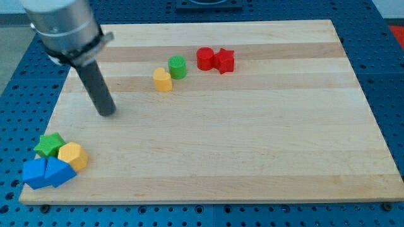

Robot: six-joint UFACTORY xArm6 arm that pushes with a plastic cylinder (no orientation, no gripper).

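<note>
**Rod tip on bare wood, clear of every block**

A pale wooden board [252, 126] is seen lying on a blue perforated table [391, 75], filling most of the view. The arm's grey cylinder enters from the view's top left, and a straight dark rod runs down from it; no gripper is fitted, so nothing is clasped. My tip [106, 113] is set on open board at the view's left — touching no block.

Nearest to it, towards the view's bottom left corner, a tight cluster is found: a green star block [50, 145], a yellow block [73, 155] just beside it on the view's right, and two blue blocks [47, 173] pressed together below, at the board's edge. The cluster lies apart from the tip.

Towards the view's top centre, a yellow block [163, 80] and a green cylinder [177, 67] sit close together; further right, a red cylinder [204, 58] touches a red star block [225, 60]
</note>
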